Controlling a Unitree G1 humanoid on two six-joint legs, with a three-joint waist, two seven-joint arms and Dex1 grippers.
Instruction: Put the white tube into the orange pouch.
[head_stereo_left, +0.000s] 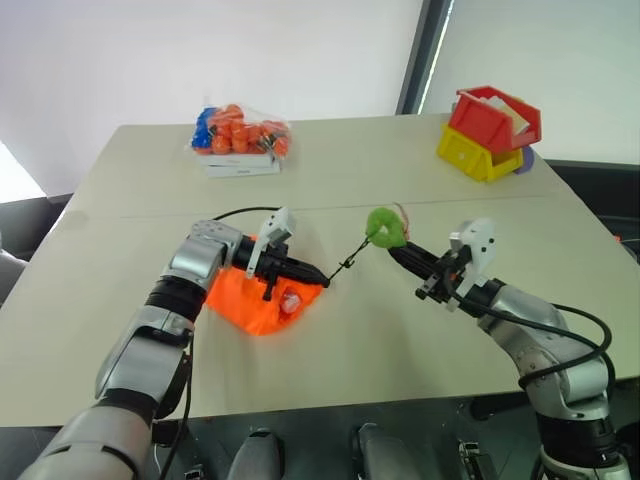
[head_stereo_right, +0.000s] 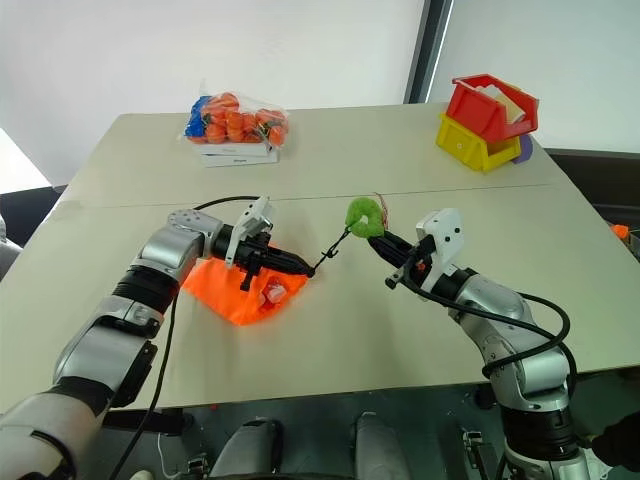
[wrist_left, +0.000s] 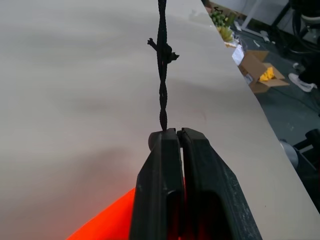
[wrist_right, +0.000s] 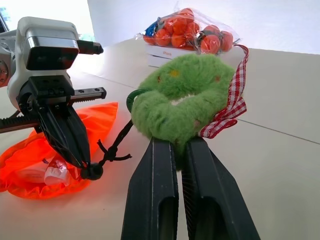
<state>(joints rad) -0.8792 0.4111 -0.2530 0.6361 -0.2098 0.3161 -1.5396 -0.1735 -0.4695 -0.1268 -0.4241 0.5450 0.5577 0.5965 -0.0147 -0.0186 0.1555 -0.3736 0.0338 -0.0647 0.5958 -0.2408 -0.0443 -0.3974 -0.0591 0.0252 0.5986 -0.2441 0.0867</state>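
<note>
Orange pouch (head_stereo_left: 258, 300) laid flat on table (head_stereo_left: 400, 320); white tube (head_stereo_left: 291, 298) seen inside pouch mouth. Left gripper (head_stereo_left: 318, 277) clamped on black cord (wrist_left: 162, 75) at pouch mouth. Right gripper (head_stereo_left: 393, 250) pinched on green tag (head_stereo_left: 384, 228), lifted right of pouch, cord stretched between

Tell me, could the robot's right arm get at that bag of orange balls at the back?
Probably not now: the right gripper is shut on the green tag, tethered by the black cord, and the bag of balls lies well beyond it.
</note>
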